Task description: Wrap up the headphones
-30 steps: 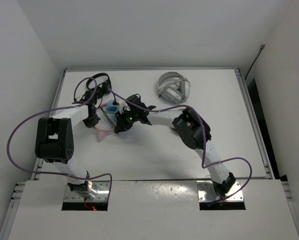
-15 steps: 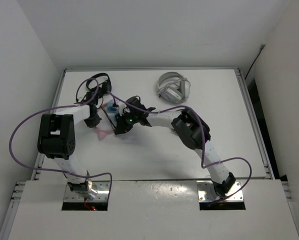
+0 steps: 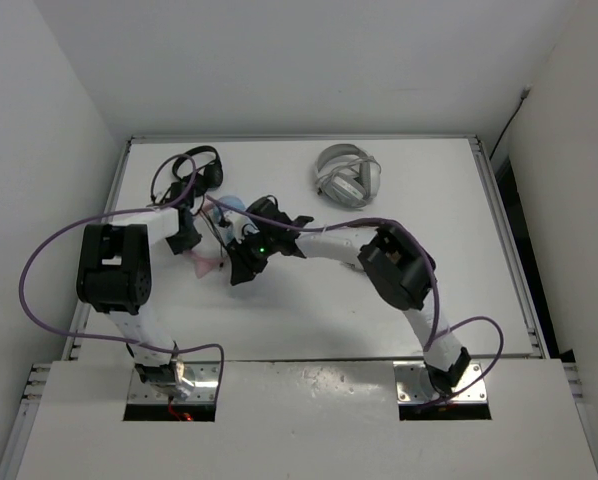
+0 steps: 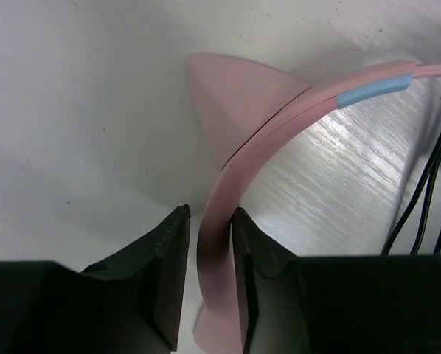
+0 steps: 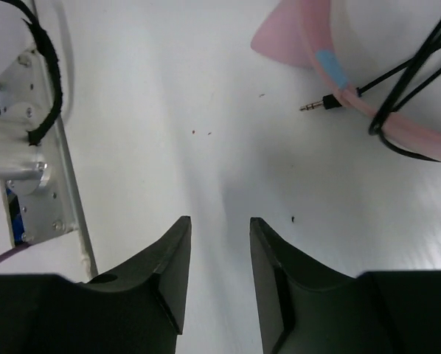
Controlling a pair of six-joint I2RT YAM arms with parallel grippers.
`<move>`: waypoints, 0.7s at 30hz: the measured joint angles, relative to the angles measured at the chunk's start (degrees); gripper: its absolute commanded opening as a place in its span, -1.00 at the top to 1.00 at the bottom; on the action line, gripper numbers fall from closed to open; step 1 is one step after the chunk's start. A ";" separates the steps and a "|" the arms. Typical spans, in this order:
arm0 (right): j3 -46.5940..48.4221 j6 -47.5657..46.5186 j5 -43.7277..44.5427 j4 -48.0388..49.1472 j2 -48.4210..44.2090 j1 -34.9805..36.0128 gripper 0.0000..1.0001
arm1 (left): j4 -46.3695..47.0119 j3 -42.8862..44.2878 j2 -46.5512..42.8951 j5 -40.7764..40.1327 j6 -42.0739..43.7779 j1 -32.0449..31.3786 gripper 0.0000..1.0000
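The headphones lie at the table's left: a light-blue ear cup [image 3: 231, 203] and the pink headband [image 3: 205, 264]. In the left wrist view the headband [image 4: 279, 133] runs down between the fingers of my left gripper [image 4: 209, 214]. Those jaws stand slightly apart; the right finger touches the band and a thin gap shows on the left. The thin black cable [image 4: 419, 192] hangs at the right. My right gripper [image 5: 220, 221] is open over bare table with nothing in it. Ahead of it lie the headband [image 5: 331, 70], cable loops [image 5: 405, 88] and the jack plug [image 5: 320, 104].
A grey-white pair of headphones [image 3: 347, 177] sits at the back centre-right. A small black pair [image 3: 194, 165] lies at the back left, just beyond my left gripper [image 3: 186, 243]. My right gripper [image 3: 241, 272] is close beside the left one.
Both grippers have opened from shut. The right gripper has drawn back from the headphones towards the near side, uncovering the blue ear cup. The left arm has barely moved.
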 measured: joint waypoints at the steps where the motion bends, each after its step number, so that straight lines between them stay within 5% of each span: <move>1: 0.00 -0.59 0.04 -0.70 -0.85 -0.15 0.22 | -0.02 0.09 0.02 0.09 0.28 0.04 0.11; 6: -0.02 -7.21 1.90 -6.40 -8.87 -2.29 0.04 | 0.15 0.33 -0.02 1.62 2.43 0.68 -0.30; 12: -0.04 -15.10 4.74 -11.91 -18.80 -5.14 -0.17 | -0.90 0.31 -2.12 5.44 5.18 -0.55 -0.41; 14: -0.20 -16.39 5.77 -13.51 -21.35 -6.38 -0.50 | -1.44 0.09 -5.09 5.88 6.60 -2.45 -0.44; 19: -2.67 -19.50 9.92 -16.79 -27.69 -9.86 -0.73 | -2.16 -0.63 -17.35 7.32 9.60 -7.76 -0.97; 21: -4.48 -20.81 11.74 -17.92 -30.75 -12.28 -0.78 | -2.56 -0.63 -22.36 7.85 11.37 -8.02 -0.97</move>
